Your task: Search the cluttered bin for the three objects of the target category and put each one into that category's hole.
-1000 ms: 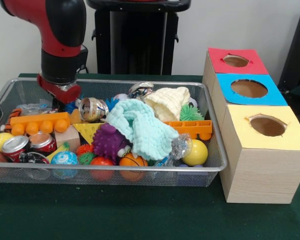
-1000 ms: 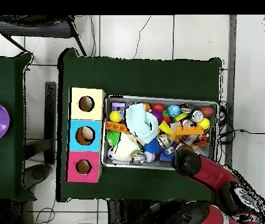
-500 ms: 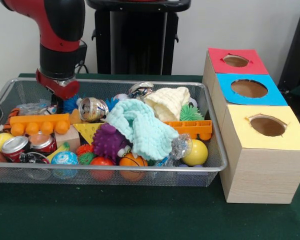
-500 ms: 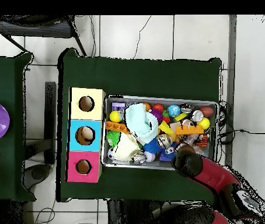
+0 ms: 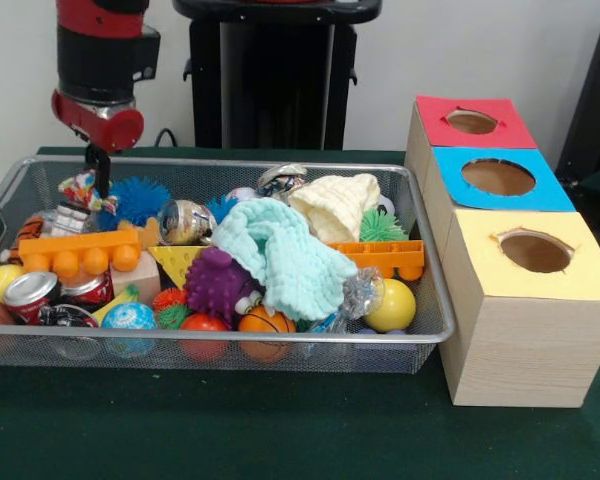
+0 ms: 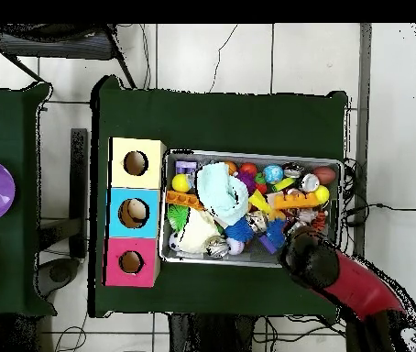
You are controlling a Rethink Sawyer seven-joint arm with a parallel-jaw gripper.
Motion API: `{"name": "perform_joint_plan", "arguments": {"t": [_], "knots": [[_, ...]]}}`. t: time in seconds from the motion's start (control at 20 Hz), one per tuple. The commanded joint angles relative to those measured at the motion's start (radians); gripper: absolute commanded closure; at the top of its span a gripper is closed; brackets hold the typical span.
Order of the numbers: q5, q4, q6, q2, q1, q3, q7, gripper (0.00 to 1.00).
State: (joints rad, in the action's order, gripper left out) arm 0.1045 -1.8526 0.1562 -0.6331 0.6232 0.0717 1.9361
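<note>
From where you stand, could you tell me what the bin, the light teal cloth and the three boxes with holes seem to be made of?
The bin: metal wire mesh, silvery; you see through its walls. The teal cloth: soft knitted or terry-like fabric, matte, lying in folds. The boxes: pale wood or wood-look board with visible grain, tops covered in red, blue and yellow, probably paper or felt.

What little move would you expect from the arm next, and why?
Probably a short lift straight up: a crumpled colourful wrapper seems to hang at the gripper, barely above the clutter in the wire bin, so it needs clearance before heading toward the holed boxes.
</note>
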Motion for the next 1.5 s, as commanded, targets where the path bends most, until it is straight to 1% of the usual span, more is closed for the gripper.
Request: {"name": "perform_joint_plan", "arguments": {"t": [0.05, 0.15, 0.25, 0.6, 0.85, 1.1, 1.25, 1.4, 1.5], "knots": [[-0.023, -0.041, 0.076, -0.161, 0.038, -0.18, 0.056, 1.0], [-0.028, -0.06, 0.07, -0.182, 0.046, -0.209, 0.065, 1.0], [-0.042, -0.07, 0.09, -0.197, 0.044, -0.222, 0.075, 1.0], [-0.074, -0.048, 0.154, -0.233, -0.025, -0.18, 0.107, 1.0], [-0.099, -0.065, 0.185, -0.277, -0.073, -0.149, 0.131, 1.0], [-0.114, -0.074, 0.175, -0.282, -0.121, -0.113, 0.156, 1.0], [-0.128, -0.083, 0.152, -0.281, -0.152, -0.101, 0.178, 1.0], [-0.141, -0.098, 0.102, -0.264, -0.194, -0.083, 0.209, 1.0], [-0.153, -0.105, 0.057, -0.24, -0.222, -0.074, 0.231, 1.0]]}}
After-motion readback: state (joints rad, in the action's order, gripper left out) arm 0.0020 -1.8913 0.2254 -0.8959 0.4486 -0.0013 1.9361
